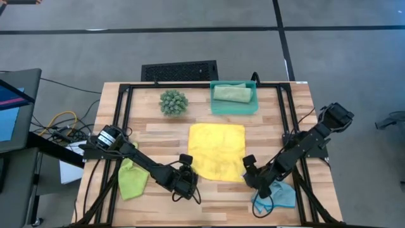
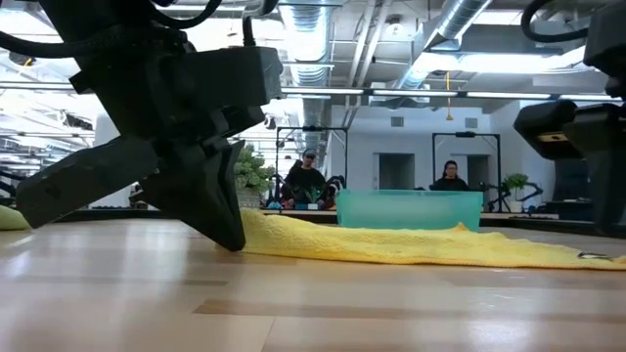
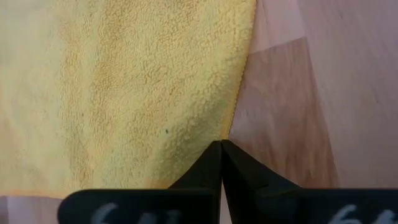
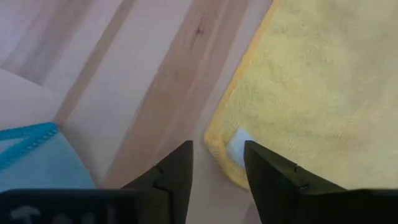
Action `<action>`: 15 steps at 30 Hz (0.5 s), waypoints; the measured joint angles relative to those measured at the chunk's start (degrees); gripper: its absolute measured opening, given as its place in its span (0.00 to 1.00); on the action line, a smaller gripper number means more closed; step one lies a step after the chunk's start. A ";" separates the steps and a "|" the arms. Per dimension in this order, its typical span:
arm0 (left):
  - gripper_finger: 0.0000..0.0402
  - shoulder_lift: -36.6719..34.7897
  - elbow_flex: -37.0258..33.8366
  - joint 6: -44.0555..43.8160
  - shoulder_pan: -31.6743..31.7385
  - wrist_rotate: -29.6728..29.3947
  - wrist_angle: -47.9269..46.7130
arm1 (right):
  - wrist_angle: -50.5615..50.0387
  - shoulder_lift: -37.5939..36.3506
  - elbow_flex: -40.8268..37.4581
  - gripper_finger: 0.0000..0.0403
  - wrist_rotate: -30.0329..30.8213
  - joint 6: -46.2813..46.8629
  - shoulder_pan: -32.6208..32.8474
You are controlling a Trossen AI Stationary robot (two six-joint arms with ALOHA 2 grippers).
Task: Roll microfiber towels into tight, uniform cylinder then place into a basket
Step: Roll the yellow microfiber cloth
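On the left side of the table (image 1: 158,130), the lime green towel (image 1: 131,178) lies crumpled near the front edge, partly covered by the left arm, so its full shape cannot be seen. The left gripper (image 1: 185,185) is low at the near left corner of the yellow towel (image 1: 217,151). In the left wrist view its fingers (image 3: 208,167) are pressed fully together, tips at the towel's edge (image 3: 124,93); whether a bit of cloth is pinched between them is not possible to tell. In the low view this gripper (image 2: 230,235) is a big dark shape touching the tabletop, and it hides what is behind it.

The yellow towel lies spread flat in the middle of the table. Behind it, the spiky green plant ball (image 1: 173,102) stands to the left and the basket (image 1: 233,109) to the right, at the far edge. A sage green towel (image 1: 232,93) lies rolled inside the basket. In the low view the basket wall (image 2: 409,208) is seen, but its content is not clear.

The right gripper (image 1: 256,179) is at the near right corner of the yellow towel. In the right wrist view its fingers (image 4: 174,177) stand apart, holding nothing, with the towel's corner (image 4: 231,149) and a small white tag between them. The light blue towel (image 1: 276,195) lies bunched at the front right, partly under the right arm; the wrist view shows only its edge (image 4: 31,162).
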 joint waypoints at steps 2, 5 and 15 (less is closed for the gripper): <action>0.00 0.00 0.00 -0.12 0.00 0.05 -0.01 | 0.05 0.00 0.00 0.38 0.44 -1.03 -0.05; 0.00 -0.02 0.03 -0.22 0.00 0.21 0.00 | 0.59 0.00 0.00 0.36 0.52 -1.32 -0.11; 0.00 -0.11 0.07 -0.48 -0.04 0.42 0.02 | 6.24 0.05 -3.89 0.34 0.10 -3.09 -0.13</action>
